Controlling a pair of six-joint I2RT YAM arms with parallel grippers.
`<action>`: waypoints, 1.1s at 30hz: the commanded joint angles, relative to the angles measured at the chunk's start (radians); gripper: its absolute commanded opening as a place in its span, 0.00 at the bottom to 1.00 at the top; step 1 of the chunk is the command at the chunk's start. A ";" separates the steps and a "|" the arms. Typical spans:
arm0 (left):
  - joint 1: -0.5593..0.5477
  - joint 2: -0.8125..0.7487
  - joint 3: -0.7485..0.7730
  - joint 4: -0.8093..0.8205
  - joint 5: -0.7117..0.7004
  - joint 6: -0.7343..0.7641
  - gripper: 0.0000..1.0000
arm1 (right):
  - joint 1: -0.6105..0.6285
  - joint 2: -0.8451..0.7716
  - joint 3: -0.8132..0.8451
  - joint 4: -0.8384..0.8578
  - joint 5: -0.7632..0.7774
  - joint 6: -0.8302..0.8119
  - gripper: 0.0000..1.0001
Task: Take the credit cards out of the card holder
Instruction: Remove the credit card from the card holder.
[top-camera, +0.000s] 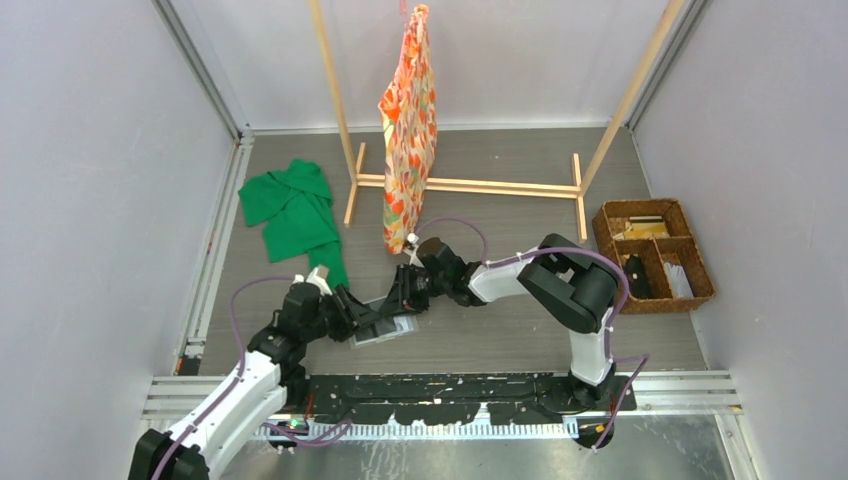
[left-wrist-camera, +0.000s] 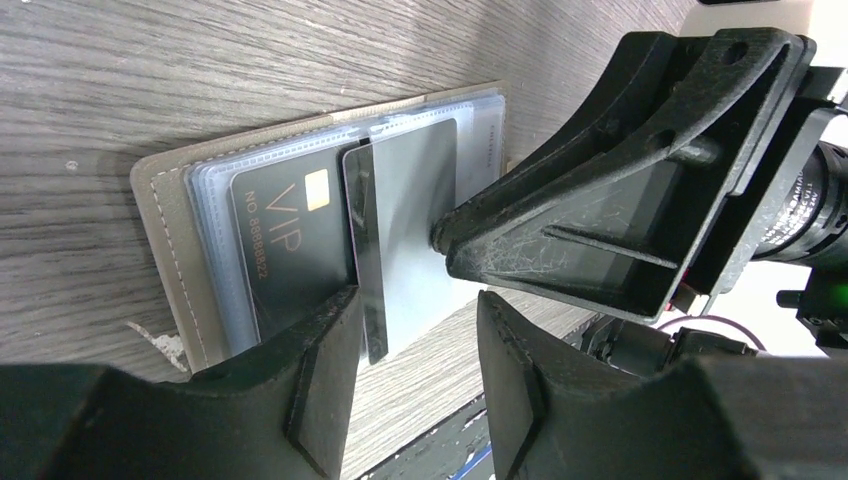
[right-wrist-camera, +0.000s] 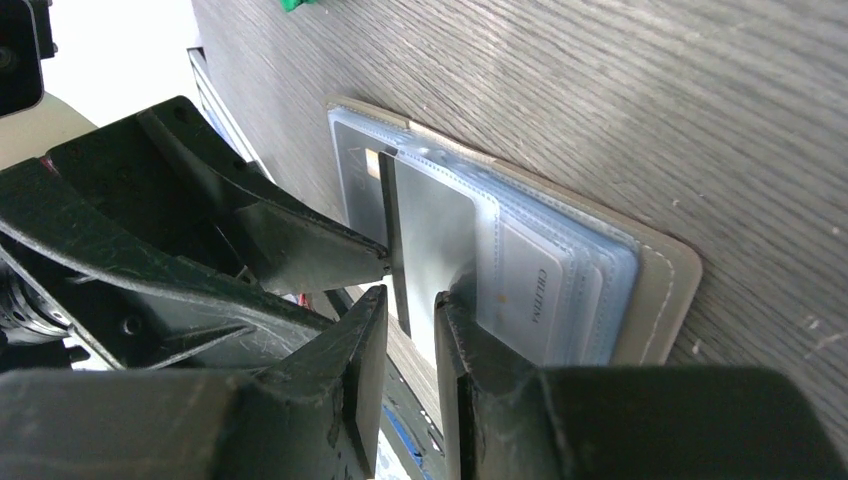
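Note:
The grey card holder (top-camera: 385, 328) lies open on the table between my two grippers. In the left wrist view the holder (left-wrist-camera: 165, 230) shows a black VIP card (left-wrist-camera: 285, 240) in a clear pocket. A silver card (left-wrist-camera: 410, 200) with a dark stripe sticks partly out towards the near edge. My left gripper (left-wrist-camera: 415, 340) is open, its jaws either side of that card's lower edge. My right gripper (right-wrist-camera: 410, 330) is slightly open at the silver card (right-wrist-camera: 435, 230), one finger resting on the holder (right-wrist-camera: 660, 290). More cards (right-wrist-camera: 530, 290) sit in the right pockets.
A brown wicker basket (top-camera: 655, 255) stands at the right. A green cloth (top-camera: 295, 210) lies at the back left. A wooden rack (top-camera: 470, 185) with a patterned cloth (top-camera: 408, 130) stands behind. The black rail (top-camera: 440, 395) runs along the near edge.

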 joint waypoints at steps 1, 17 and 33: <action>0.002 -0.040 0.036 -0.181 -0.080 0.067 0.50 | 0.005 0.032 -0.021 -0.028 0.025 -0.002 0.30; 0.002 0.187 0.051 0.014 -0.087 0.061 0.49 | -0.075 -0.092 -0.177 -0.032 0.164 0.019 0.30; 0.016 0.720 0.280 0.346 0.034 0.216 0.46 | -0.183 -0.075 -0.150 -0.046 0.148 -0.031 0.30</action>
